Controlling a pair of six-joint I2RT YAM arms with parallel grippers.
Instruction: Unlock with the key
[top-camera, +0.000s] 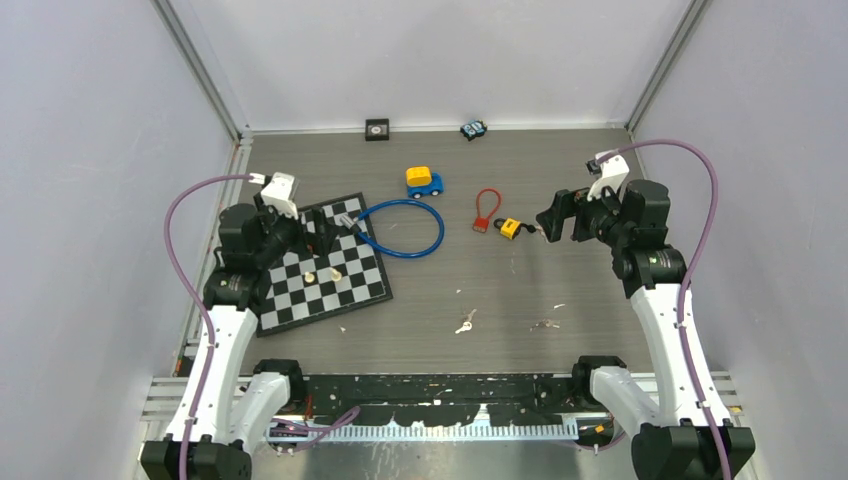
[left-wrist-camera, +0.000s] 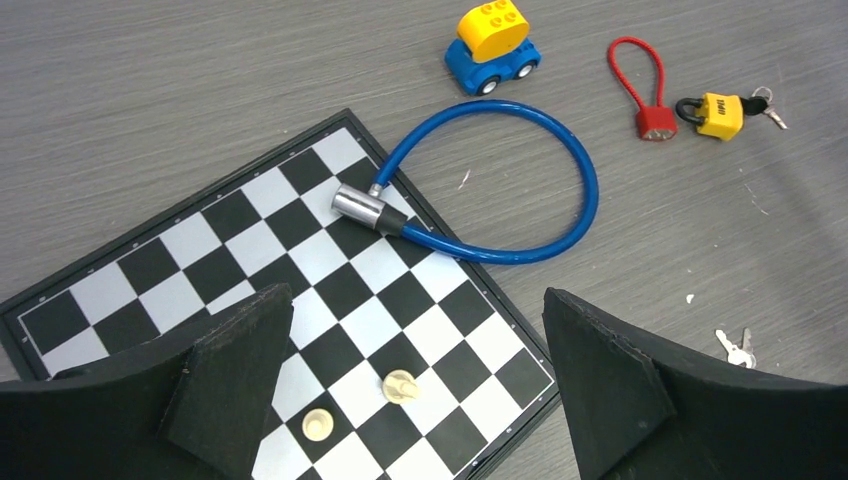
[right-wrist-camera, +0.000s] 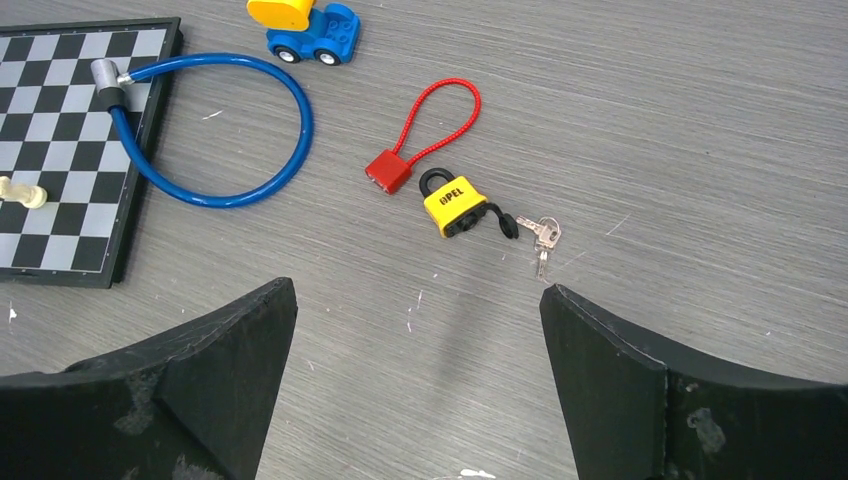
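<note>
Grey wood-grain table, seen from above and from both wrists. One yellow padlock flat on the table right of centre, with one small bunch of keys just beside its keyhole end; key inserted or not, cannot tell. One red cable lock just beside the padlock, on its left. One blue cable lock, barrel resting on a corner of the one chessboard, loop out on the table. Two pale chess pieces on the board. One blue-and-yellow toy car beyond the blue loop. Two loose key bunches nearer the arm bases, well apart from the padlock. Left pincer released, fingers wide, grasping nothing, above the chessboard. Right pincer likewise released and empty, above bare table near the padlock.
</note>
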